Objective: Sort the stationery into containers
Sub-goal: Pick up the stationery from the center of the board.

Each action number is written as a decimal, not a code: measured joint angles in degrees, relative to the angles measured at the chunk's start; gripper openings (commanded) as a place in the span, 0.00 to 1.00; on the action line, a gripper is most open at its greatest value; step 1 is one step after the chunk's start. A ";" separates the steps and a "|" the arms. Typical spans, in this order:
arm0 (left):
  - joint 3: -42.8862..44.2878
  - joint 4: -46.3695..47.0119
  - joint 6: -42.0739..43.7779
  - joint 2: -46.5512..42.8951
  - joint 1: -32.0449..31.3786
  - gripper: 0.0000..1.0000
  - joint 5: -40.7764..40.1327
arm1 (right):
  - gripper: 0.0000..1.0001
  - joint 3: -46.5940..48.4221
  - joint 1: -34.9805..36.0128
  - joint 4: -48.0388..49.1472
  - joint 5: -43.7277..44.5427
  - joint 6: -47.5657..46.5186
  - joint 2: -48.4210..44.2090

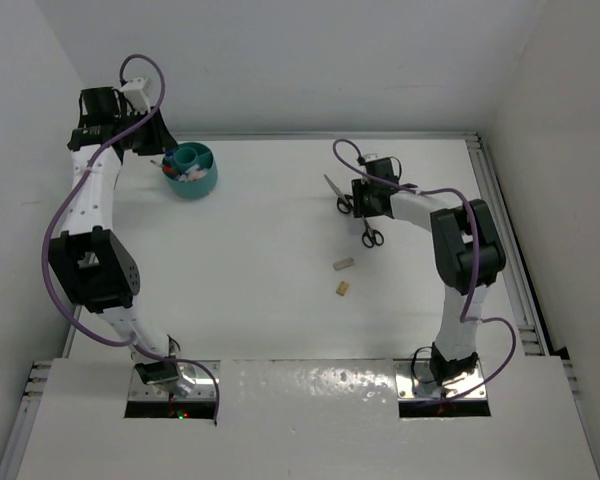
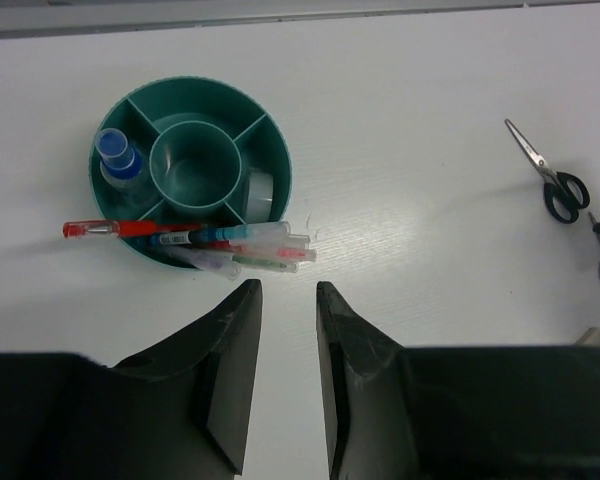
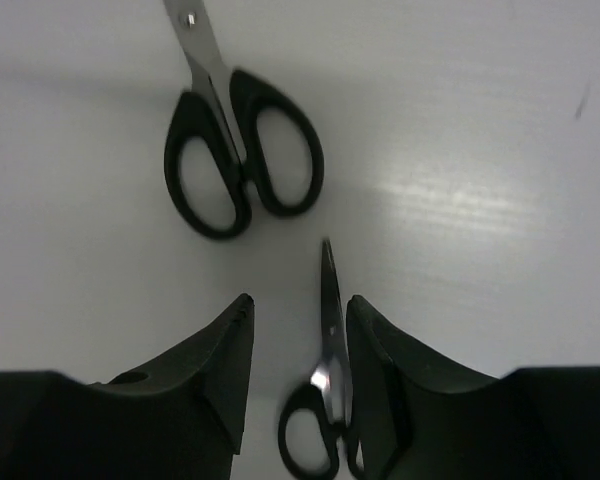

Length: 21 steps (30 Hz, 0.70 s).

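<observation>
The teal container (image 2: pixel 273 150) holds a blue-capped glue bottle (image 2: pixel 119 158), a tape ring (image 2: pixel 261 190) and several pens (image 2: pixel 230 240) that stick out over its near rim. My left gripper (image 2: pixel 288 290) hovers mostly shut and empty just short of it; from above, the left gripper (image 1: pixel 148 143) is beside the container (image 1: pixel 192 172). One pair of black-handled scissors (image 3: pixel 242 160) lies ahead of my right gripper (image 3: pixel 300 305). A second pair (image 3: pixel 328 380) lies on the table between its open jaws, close to the right finger and apart from the left one.
Two tan erasers (image 1: pixel 343 264) (image 1: pixel 341 288) lie on the table nearer the bases than the right gripper (image 1: pixel 360 200). Both pairs of scissors (image 1: pixel 338 195) (image 1: pixel 371 235) are right of centre. Walls close in the table at the back and sides.
</observation>
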 measured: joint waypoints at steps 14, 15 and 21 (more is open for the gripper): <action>-3.28 -1.77 1.73 -1.14 -3.67 0.26 -2.58 | 0.62 -29.27 10.62 2.14 13.62 36.94 -26.47; -4.00 -1.97 1.70 -1.55 -3.72 0.26 -2.69 | 0.62 -29.22 11.23 1.99 14.49 40.54 -26.38; -8.04 -3.37 1.95 -5.75 -3.65 0.26 -3.08 | 0.61 -26.08 13.27 -4.55 16.94 56.37 -23.12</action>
